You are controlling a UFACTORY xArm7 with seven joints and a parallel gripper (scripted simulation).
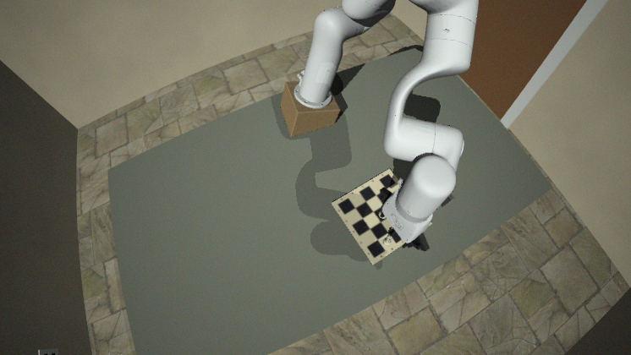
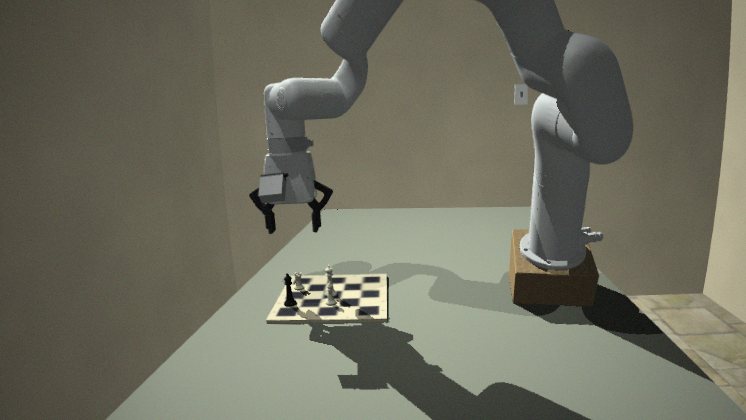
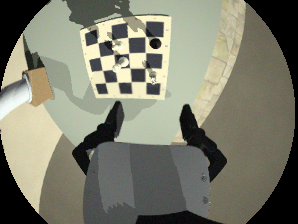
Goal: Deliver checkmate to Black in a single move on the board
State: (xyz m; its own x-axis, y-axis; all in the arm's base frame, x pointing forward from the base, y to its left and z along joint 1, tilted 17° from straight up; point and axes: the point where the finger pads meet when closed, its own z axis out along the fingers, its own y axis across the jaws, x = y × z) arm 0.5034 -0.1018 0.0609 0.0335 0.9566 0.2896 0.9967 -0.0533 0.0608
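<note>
A small chessboard (image 1: 348,207) (image 2: 373,298) (image 3: 162,27) lies flat on the grey-green table. A black king (image 2: 288,292) (image 3: 154,44) stands upright near the board's edge far from the arm's base. A smaller white piece (image 1: 387,240) (image 2: 298,281) (image 3: 153,80) stands upright on the same edge. A taller white king (image 2: 329,280) (image 3: 121,62) stands upright in the middle. My gripper (image 1: 418,244) (image 2: 292,224) (image 3: 152,109) is open and empty, high above the board's far edge. In the top view my arm hides the black king.
The arm's base stands on a brown box (image 1: 309,115) (image 2: 553,284) on the table (image 1: 221,198) (image 2: 469,365). Walls close in on the left. A stone floor (image 1: 485,286) rings the table.
</note>
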